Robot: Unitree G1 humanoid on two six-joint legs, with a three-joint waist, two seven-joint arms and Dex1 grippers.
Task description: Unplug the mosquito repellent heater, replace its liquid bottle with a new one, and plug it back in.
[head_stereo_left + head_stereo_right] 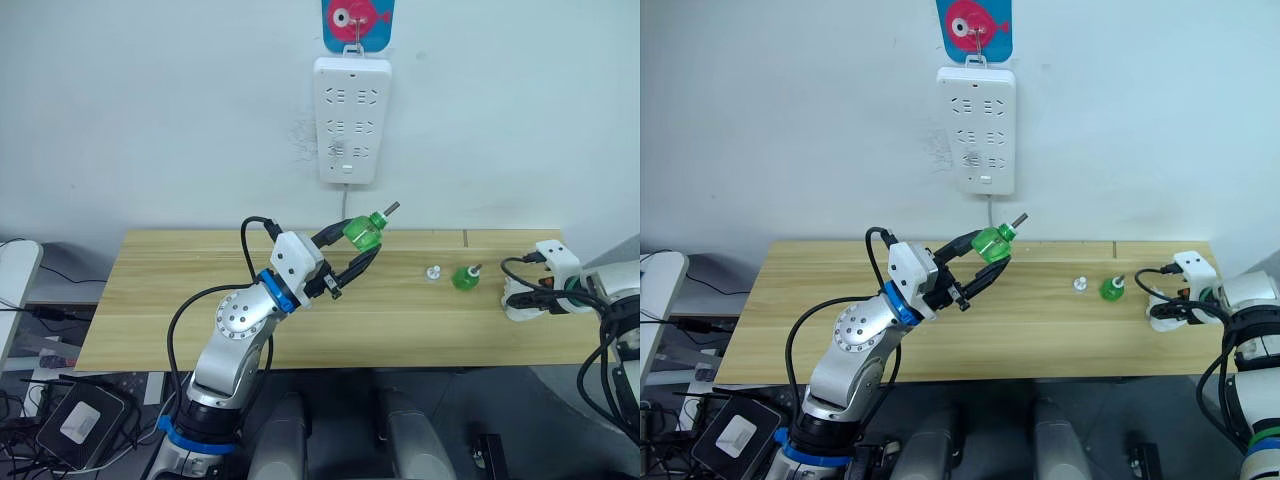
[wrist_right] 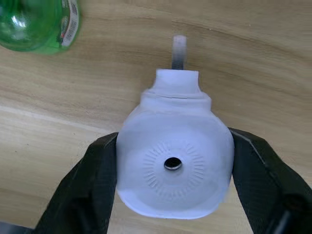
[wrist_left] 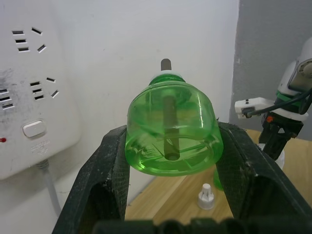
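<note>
On the wooden table under the wall-hung power strip, the right gripper clamps the white mosquito repellent heater by its rounded sides, low at the table's right end. It looks light, hard and smooth, so a flank grip seems sensible. The left gripper pinches the green liquid bottle aloft mid-table, wick outward; another green bottle and a small white cap lie between.

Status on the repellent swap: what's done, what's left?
Done: the heater is unplugged, held over the table by the right gripper. In hand: the left gripper holds a green bottle; another bottle sits on the table. Left: fit bottle, replug into power strip.
</note>
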